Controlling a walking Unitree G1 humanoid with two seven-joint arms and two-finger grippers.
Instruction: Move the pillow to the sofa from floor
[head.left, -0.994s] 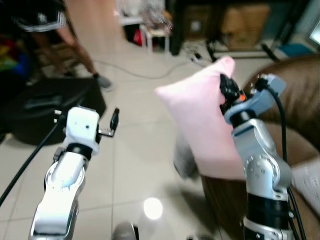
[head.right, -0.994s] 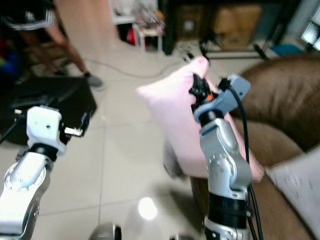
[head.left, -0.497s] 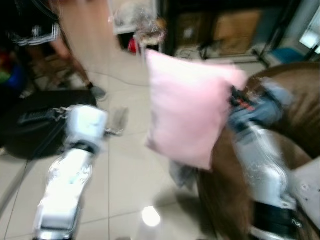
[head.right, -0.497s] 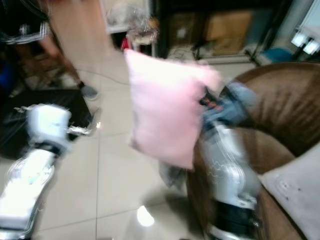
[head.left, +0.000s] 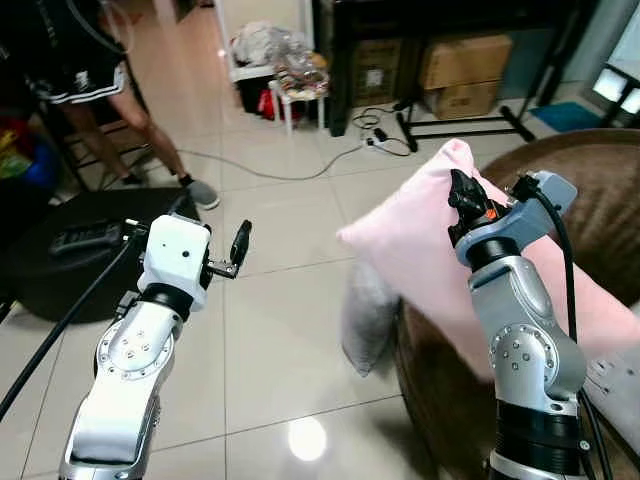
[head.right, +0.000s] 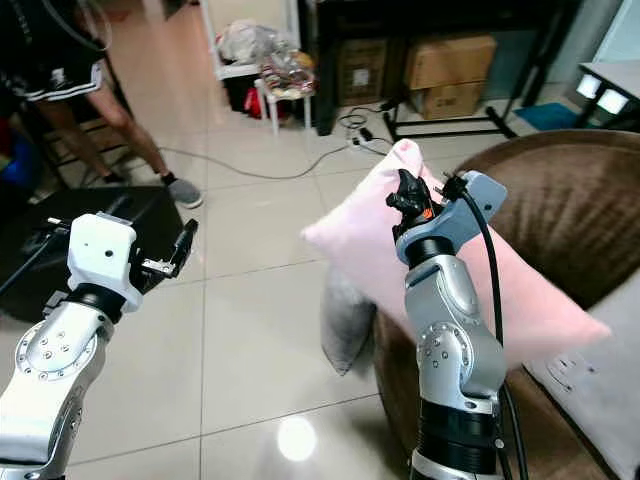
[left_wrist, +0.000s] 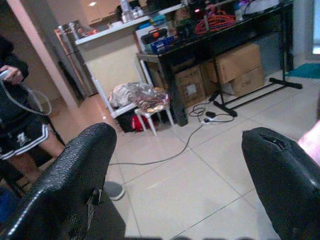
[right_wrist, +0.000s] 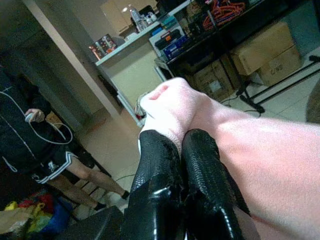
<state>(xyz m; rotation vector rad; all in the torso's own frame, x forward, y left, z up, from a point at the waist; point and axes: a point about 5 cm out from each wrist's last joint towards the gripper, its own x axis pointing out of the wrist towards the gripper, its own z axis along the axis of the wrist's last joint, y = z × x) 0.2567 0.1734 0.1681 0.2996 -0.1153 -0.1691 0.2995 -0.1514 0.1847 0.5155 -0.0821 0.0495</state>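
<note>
A pink pillow (head.left: 420, 250) hangs in the air over the front edge of the brown sofa (head.left: 600, 210), its lower part swinging above the seat. My right gripper (head.left: 462, 192) is shut on the pillow's top corner; in the right wrist view both black fingers (right_wrist: 175, 165) pinch the pink fabric (right_wrist: 260, 150). My left gripper (head.left: 236, 248) is held out over the tiled floor at the left, open with nothing between its fingers (left_wrist: 75, 175).
A grey cushion (head.left: 368, 312) leans against the sofa's front on the floor. A person (head.left: 90, 60) stands at the back left beside a black bag (head.left: 90, 240). Cardboard boxes (head.left: 462, 70), a small table (head.left: 290, 85) and cables lie beyond.
The pillow swung up and leftward half a second ago and has now swung back rightward over the sofa, still held by my right gripper. The camera has shifted a little.
</note>
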